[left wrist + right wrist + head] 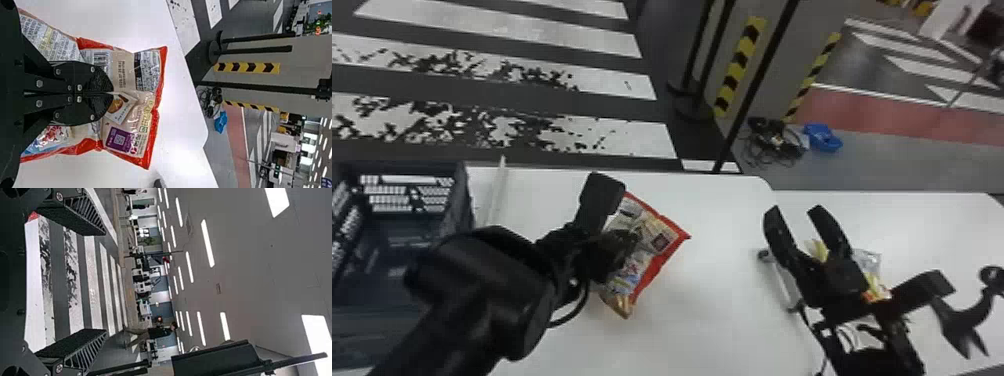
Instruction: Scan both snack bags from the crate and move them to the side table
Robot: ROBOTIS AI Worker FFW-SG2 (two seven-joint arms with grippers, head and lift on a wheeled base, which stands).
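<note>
Snack bag [135, 121] clamped in left jaws, jutting both sides; right jaws apart.

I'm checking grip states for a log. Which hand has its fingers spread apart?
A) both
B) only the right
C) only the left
B: the right hand has its fingers apart, while those of the left hand meet at the snack bag.
</note>
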